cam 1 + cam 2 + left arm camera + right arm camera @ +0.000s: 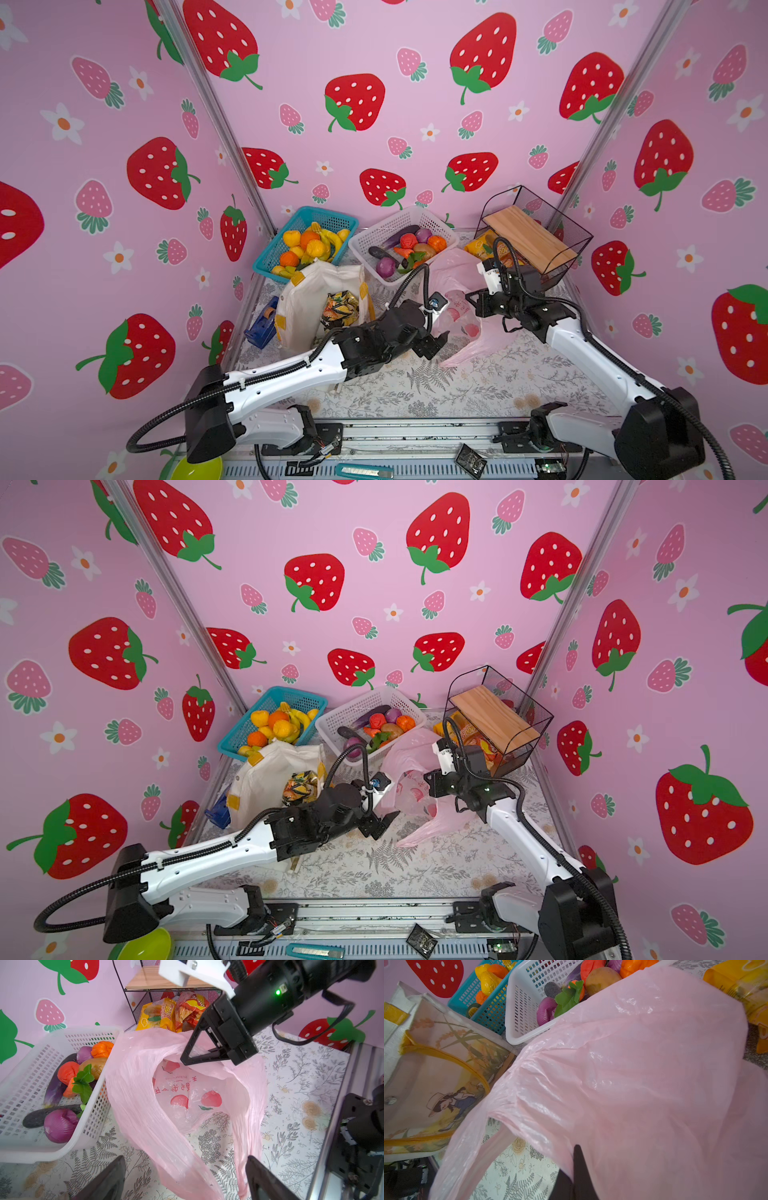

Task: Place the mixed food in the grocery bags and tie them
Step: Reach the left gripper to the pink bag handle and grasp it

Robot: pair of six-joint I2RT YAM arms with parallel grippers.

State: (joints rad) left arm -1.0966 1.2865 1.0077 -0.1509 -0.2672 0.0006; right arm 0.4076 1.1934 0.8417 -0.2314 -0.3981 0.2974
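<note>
Pink bag (145,1084) lies open on the table, pinched at its rim.
The white tote (307,307) stands to its left with a snack packet (340,309) inside. Vegetables (68,1072) sit in the white basket (31,1153) behind. The right gripper (187,1060) clamps the bag's rim, jaws pressed together, and the left gripper (185,1178) is spread wide astride its near edge.

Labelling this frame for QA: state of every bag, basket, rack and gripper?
Pink bag: on the table, mouth open, nothing seen inside.
Tote: upright, open, a snack packet inside.
White basket: holds vegetables.
Blue basket: holds fruit.
Rack: holds snack packets.
Left gripper: open, empty, by the pink bag.
Right gripper: shut on the pink bag's rim.
</note>
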